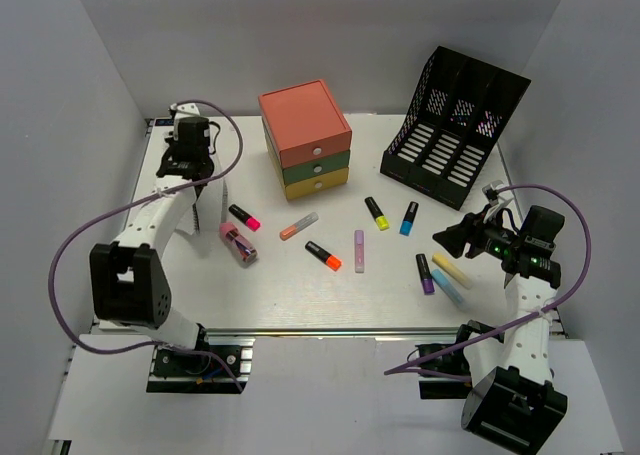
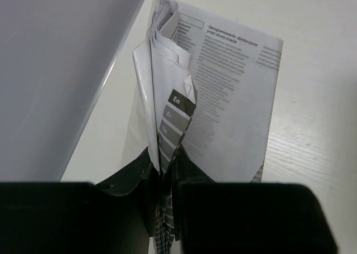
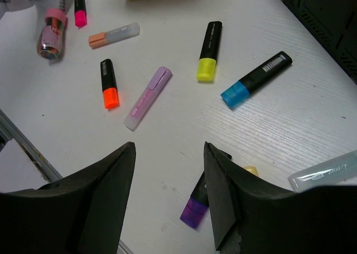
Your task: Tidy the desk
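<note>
- One bench (image 1: pixel 300 300), white and rectangular, carries everything in the scene. As a judgement, organizing has barely begun: nearly all the small items lie loose, and no storage piece visibly holds anything.
- Three grey-white walls (image 1: pixel 90 65) enclose the bench at left, far side and right. A metal rail (image 1: pixel 330 332) runs along its near edge.
- One black file rack (image 1: pixel 452 125) stands at the far right corner, and no paper shows in its slots.
- One drawer unit (image 1: pixel 305 138), red over green over yellow, stands at far centre with all three drawers shut.
- One folded leaflet (image 2: pixel 223 97) sits at the far left, close to the wall. The left tool (image 2: pixel 163 178) is clamped on its folded edge. Whether the paper is clear of the surface cannot be told.
- One right tool (image 3: pixel 169 153) hangs with jaws spread and nothing between them, above a purple highlighter (image 3: pixel 195 209) at the near right.
- Nine or so highlighters (image 1: pixel 359 251) lie scattered from mid-bench to the right, one of them just in front of the drawers. By this reading they are what is left to put away.
- One small pink container (image 1: pixel 237 243) lies on its side at left centre.
</note>
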`<state>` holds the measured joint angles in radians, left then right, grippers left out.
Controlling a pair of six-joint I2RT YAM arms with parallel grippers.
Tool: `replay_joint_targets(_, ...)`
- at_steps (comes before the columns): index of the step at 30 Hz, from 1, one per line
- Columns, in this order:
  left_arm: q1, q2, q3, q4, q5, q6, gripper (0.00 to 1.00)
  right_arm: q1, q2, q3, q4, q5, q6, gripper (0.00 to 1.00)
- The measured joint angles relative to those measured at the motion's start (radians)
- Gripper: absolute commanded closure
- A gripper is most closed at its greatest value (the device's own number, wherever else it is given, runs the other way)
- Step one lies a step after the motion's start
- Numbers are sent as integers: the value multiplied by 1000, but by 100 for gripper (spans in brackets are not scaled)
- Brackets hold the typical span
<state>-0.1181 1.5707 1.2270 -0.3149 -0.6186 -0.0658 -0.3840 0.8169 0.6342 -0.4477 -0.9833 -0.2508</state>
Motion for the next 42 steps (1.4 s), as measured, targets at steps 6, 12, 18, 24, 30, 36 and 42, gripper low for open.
replay_joint_targets(6,0,-129,16,-37,43,-43,100,0,0,0,-9,-15,-14,42)
replay_joint_targets(12,0,-227,19,-85,71,-55,100,0,2,0,-26,-31,-28,38)
replay_joint_targets(18,-11,-320,51,-105,84,-55,100,15,3,0,-33,-47,-60,31)
replay_joint_targets(24,-15,-396,93,-124,141,-71,100,40,11,0,-53,-66,-96,26)
replay_joint_targets(30,-22,-485,116,-164,280,-120,100,73,14,0,-60,-78,-126,27)
replay_joint_targets(36,-25,-599,146,-187,391,-172,100,106,23,0,-60,-78,-138,30)
replay_joint_targets(42,-24,-652,206,-127,652,-235,100,131,35,0,-57,-78,-151,30)
